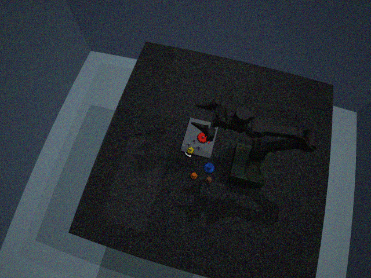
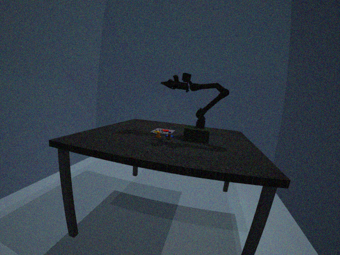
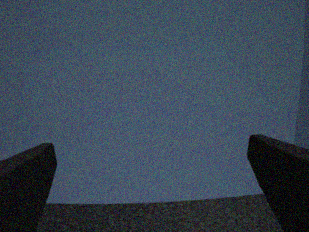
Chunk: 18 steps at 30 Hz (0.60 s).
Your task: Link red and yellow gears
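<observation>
The grey board holds the red gear near its middle and the yellow gear near its lower-left corner in the top view. Small dark pegs stand bare around them. A large blue gear, an orange gear and a small brown gear stand loose on the table beside the board. My gripper is open and empty, high above the table and pointing roughly level. The arm hides part of the board in the top view.
The arm's dark green base block stands right of the board and loose gears. A white arrow lies beside the yellow gear and a small red arrow beside the red gear. The wrist view shows wall and a table strip.
</observation>
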Each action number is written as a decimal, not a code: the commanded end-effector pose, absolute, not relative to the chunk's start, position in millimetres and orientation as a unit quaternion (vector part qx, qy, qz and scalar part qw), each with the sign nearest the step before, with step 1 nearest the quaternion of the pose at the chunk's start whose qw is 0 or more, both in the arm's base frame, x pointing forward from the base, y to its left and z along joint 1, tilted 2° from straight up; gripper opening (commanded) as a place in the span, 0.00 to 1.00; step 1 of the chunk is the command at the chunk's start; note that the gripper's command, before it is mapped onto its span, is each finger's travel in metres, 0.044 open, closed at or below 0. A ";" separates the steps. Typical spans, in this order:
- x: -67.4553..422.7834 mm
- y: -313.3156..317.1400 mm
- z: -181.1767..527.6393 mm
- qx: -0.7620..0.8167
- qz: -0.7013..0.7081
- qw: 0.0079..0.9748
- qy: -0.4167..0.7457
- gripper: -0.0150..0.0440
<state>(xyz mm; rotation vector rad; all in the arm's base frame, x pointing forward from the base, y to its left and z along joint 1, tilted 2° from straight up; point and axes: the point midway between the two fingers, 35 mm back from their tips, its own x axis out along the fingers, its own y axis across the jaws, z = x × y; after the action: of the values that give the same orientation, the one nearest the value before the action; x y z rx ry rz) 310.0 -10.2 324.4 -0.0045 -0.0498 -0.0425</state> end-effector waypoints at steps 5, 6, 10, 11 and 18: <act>330.9 8.0 271.5 0.113 -0.004 0.989 0.092 1.00; 334.6 13.6 256.0 0.145 -0.004 0.981 0.126 1.00; 339.0 36.5 192.9 0.260 -0.029 0.928 0.264 1.00; 337.4 42.2 177.2 0.285 -0.043 0.910 0.297 1.00; 313.3 67.9 102.1 0.385 -0.150 0.792 0.449 1.00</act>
<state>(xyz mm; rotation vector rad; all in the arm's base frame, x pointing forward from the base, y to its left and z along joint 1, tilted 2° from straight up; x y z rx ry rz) 334.9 46.8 165.1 0.6382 0.6713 -0.1162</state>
